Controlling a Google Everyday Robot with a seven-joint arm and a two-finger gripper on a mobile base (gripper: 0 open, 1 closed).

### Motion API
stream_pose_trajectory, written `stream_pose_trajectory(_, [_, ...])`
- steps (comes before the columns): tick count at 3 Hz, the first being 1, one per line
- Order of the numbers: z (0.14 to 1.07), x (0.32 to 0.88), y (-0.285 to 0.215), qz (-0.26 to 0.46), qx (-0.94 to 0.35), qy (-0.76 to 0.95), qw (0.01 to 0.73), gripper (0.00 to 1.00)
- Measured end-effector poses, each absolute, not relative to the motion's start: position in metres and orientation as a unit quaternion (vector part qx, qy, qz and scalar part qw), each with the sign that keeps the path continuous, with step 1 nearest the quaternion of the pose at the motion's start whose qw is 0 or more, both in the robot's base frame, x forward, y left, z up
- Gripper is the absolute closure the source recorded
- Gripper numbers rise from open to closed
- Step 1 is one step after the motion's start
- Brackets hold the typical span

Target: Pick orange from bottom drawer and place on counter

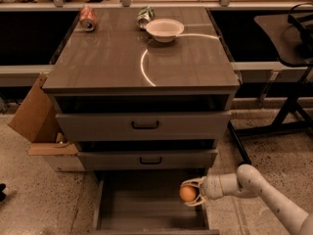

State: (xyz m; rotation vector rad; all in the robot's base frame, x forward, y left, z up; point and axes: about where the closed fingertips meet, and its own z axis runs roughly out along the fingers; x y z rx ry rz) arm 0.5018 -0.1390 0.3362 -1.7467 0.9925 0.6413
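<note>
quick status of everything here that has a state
orange, gripped, at the right edge of the bottom drawer
gripper, shut on orange
bottom drawer, pulled open, floor bare
upper two drawers, pushed in or nearly
bowl, upright on counter
red can, lying on its side
green can, lying on its side

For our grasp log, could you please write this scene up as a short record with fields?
gripper: at the right side of the bottom drawer, shut on the orange
orange: held between the fingers, near the drawer's right wall
bottom drawer: pulled open, rest of floor bare
counter: bowl, red can and green can at the back
task stage: orange gripped, not yet on counter
</note>
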Motion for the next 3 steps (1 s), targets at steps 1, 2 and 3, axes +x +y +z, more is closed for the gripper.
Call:
stream_pose_trajectory(1, [0.338, 0.502, -0.14, 0.264, -0.721, 0.408, 0.494, 1.0])
stream_pose_trajectory(2, [0.378, 0.496, -0.135, 0.263, -0.725, 0.386, 0.507, 1.0])
stream_pose_trajectory(3, [0.427, 0.485, -0.133, 0.252, -0.736, 0.362, 0.514, 1.0])
